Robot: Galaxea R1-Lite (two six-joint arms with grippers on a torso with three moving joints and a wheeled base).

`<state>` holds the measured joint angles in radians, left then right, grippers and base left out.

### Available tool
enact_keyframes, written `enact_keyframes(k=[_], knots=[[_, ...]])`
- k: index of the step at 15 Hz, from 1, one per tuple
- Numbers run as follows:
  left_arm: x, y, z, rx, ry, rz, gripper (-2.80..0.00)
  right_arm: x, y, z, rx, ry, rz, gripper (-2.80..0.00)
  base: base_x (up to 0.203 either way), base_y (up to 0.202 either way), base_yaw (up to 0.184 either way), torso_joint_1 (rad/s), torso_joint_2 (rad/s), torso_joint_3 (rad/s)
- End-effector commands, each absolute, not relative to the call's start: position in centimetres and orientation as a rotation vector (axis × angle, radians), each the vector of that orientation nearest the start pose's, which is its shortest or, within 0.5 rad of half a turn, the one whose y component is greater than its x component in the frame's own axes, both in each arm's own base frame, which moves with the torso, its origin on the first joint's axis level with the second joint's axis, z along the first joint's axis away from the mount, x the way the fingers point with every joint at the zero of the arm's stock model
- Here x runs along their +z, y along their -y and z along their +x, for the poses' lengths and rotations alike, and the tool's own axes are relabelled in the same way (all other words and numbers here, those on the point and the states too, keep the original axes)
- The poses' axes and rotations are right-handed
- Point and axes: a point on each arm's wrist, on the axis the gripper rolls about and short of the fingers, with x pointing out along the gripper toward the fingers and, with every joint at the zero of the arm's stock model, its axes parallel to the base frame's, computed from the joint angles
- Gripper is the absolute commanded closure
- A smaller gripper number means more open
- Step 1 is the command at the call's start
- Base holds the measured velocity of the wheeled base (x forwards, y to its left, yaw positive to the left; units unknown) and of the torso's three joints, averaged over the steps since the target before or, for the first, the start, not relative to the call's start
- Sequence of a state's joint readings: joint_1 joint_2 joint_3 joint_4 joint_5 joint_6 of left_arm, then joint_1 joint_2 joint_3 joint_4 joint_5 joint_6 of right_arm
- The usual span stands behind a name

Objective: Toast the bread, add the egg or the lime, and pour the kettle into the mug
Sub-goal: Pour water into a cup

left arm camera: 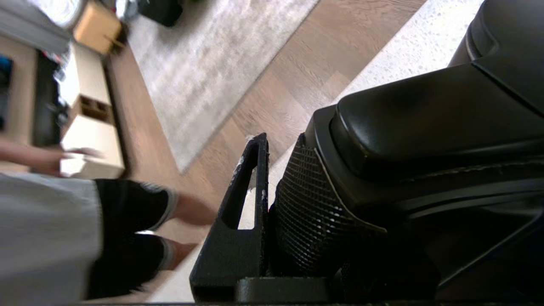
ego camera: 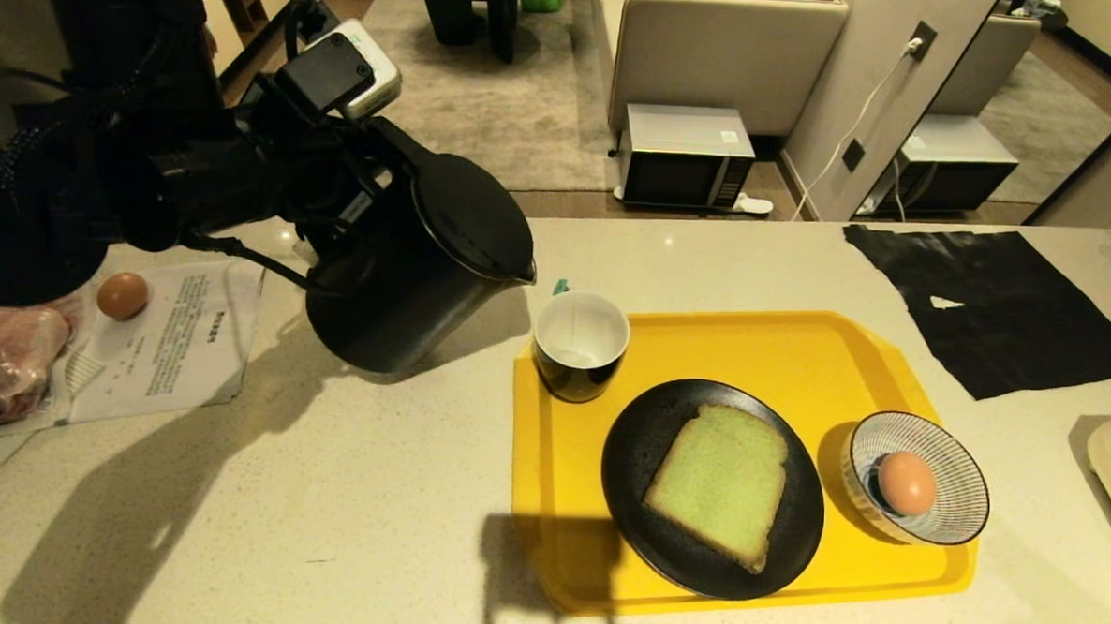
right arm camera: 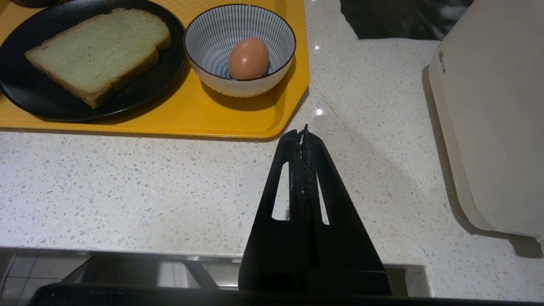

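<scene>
Kettle [ego camera: 417, 268] hangs tilted above the table [ego camera: 341, 490], spout toward the mug [ego camera: 580, 344], its handle clamped in the fingers of the left gripper [left arm camera: 272, 199], which reaches in from the left of the head view. Mug sits on the far-left corner of the yellow tray [ego camera: 798, 346], just inside the raised rim; beside it a black plate [ego camera: 632, 484] carries the bread [ego camera: 719, 481], and a striped bowl [ego camera: 956, 480] at the tray's right edge holds the egg [ego camera: 906, 483]. Open speckled tabletop lies in front of the tray and to its left (shadowed by the arm). Right gripper [right arm camera: 304, 131] hovers low over the table's near edge, fingers pressed together on nothing, well clear of the tray's corner, with a cream appliance [right arm camera: 493, 119] close on its far side bearing small lettering too small to read. A second, darker egg [ego camera: 123, 294] rests on printed sheets [ego camera: 179, 333] at far left, their text illegible. A black mat [ego camera: 996, 312] lies beyond the tray.
</scene>
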<state>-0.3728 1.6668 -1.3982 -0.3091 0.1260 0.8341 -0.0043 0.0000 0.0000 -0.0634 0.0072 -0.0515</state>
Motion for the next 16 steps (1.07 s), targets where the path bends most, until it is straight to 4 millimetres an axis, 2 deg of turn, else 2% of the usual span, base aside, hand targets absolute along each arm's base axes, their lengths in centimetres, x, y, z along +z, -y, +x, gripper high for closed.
enact_keyframes(k=[1, 5, 9, 12, 16], knots=[[33.4, 11.8, 29.9, -0.215, 0.164, 0.873, 0.0, 7.5, 0.0, -2.1, 0.002, 0.037, -0.052, 0.0, 0.0, 0.0, 0.0, 0.0, 0.0, 0.0], [33.0, 13.3, 30.7, -0.251, 0.172, 0.947, 0.0, 7.5, 0.0, -2.1, 0.003, 0.037, -0.052, 0.0, 0.0, 0.0, 0.0, 0.0, 0.0, 0.0], [33.5, 15.3, 31.9, -0.269, 0.192, 0.956, 0.0, 7.5, 0.0, -2.1, 0.003, 0.036, -0.052, 0.0, 0.0, 0.0, 0.0, 0.0, 0.0, 0.0], [33.3, 16.1, 32.2, -0.28, 0.189, 0.97, 0.0, 7.4, 0.0, -2.1, 0.004, 0.035, -0.052, 0.0, 0.0, 0.0, 0.0, 0.0, 0.0, 0.0], [34.0, 17.3, 32.3, -0.308, 0.201, 1.015, 0.0, 7.5, 0.0, -2.1, 0.003, 0.036, -0.052, 0.0, 0.0, 0.0, 0.0, 0.0, 0.0, 0.0]])
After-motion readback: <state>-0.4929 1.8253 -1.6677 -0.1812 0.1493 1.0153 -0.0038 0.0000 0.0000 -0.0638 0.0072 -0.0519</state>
